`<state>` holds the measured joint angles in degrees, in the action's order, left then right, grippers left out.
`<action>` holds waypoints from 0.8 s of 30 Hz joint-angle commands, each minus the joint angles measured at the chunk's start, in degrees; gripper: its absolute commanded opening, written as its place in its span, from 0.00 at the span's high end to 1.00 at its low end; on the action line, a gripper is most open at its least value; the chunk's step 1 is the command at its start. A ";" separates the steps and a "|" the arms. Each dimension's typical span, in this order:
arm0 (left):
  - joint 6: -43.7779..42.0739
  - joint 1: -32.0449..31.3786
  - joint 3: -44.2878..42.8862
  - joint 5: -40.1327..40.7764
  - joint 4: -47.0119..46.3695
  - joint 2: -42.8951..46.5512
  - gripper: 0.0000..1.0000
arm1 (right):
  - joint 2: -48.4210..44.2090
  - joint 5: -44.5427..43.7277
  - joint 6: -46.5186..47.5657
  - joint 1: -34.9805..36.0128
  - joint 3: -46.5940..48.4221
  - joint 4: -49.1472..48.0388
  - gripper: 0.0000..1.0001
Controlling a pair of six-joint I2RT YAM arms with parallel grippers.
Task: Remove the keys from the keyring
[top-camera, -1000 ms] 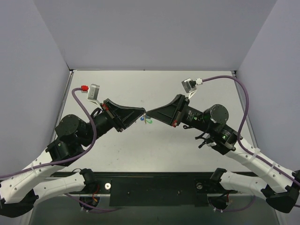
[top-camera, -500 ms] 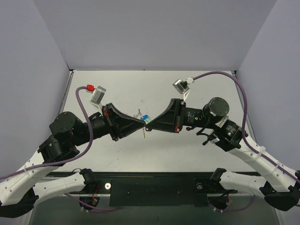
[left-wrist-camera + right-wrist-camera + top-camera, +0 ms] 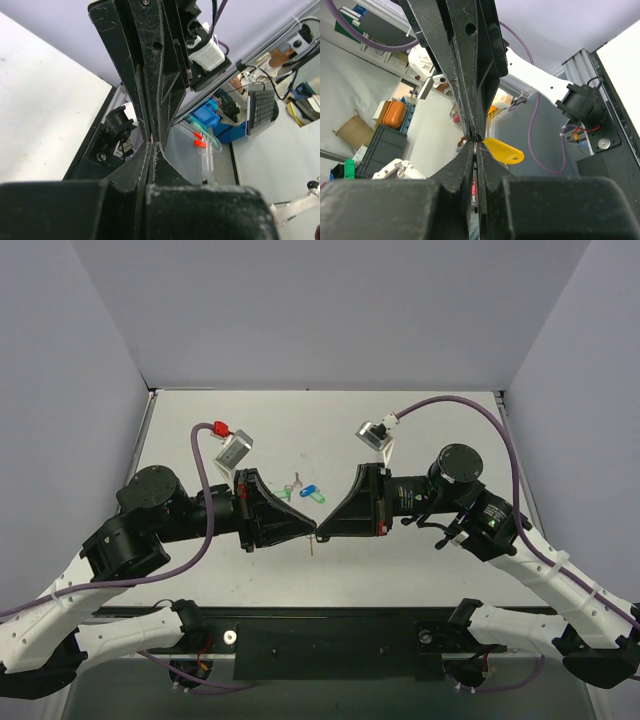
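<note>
From above, two arms met tip to tip over the counter (image 3: 420, 420). The left claw (image 3: 311, 530) and the right claw (image 3: 321, 533) were both narrow. One thin yellowish sliver, probably the yellow tag seen edge-on, hung just below their tips. Behind them lay two green tags (image 3: 285, 494), one blue tag (image 3: 312, 494) and two small silver keys (image 3: 296, 480).

The left wrist view showed the left claw's fingers pressed nearly together and touching the right claw's; what they pinched was hidden.

In the right wrist view the right claw (image 3: 475, 146) was closed at the yellow tag's end, and the tag stuck out sideways. No keys on it could be made out.
</note>
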<state>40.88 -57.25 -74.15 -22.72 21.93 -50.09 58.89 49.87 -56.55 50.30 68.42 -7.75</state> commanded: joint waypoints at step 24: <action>5.43 -0.75 4.61 18.48 -10.31 8.77 0.19 | -2.03 -11.19 -0.66 0.15 -2.94 -7.36 1.00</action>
<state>43.40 -57.71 -72.99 -13.32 20.67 -45.06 58.33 41.65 -55.92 50.30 66.24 -8.23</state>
